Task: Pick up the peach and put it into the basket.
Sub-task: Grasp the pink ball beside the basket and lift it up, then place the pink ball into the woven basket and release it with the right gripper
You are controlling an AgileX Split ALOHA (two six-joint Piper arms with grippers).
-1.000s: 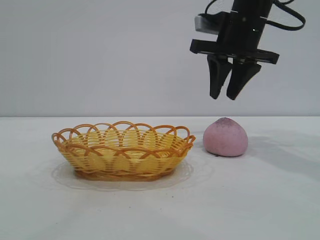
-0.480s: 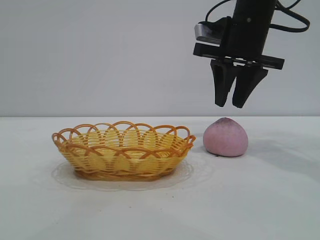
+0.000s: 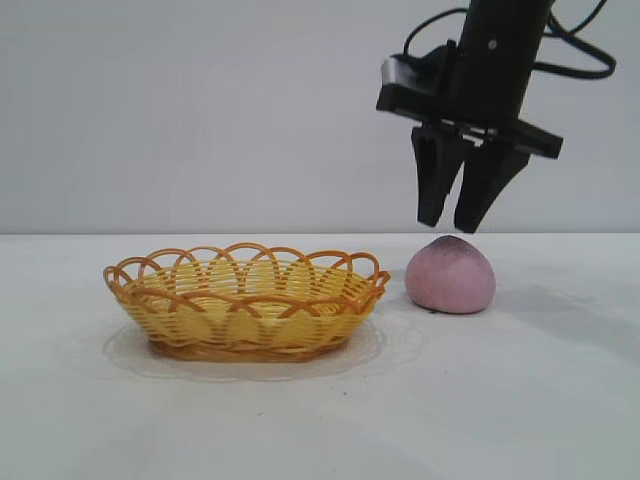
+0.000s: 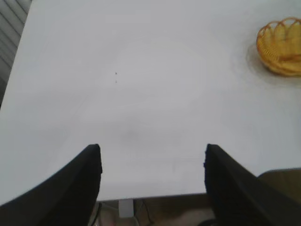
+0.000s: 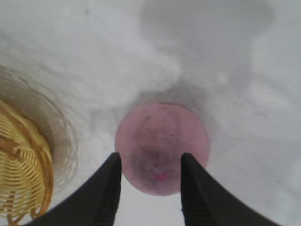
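The pink-mauve peach rests on the white table just right of the yellow wicker basket. My right gripper hangs straight above the peach, its fingertips just over the fruit's dark top, open and holding nothing. The right wrist view looks down on the peach framed between the two fingers of that gripper, with the basket's rim to one side. My left gripper is open over bare table near its edge, far from the basket.
The white table stretches in front of and to the right of the peach. A pale wall stands behind. The table's edge shows in the left wrist view, with the floor below it.
The right gripper has come down toward the peach, its fingertips now just above the fruit's top. Peach and basket have not moved.
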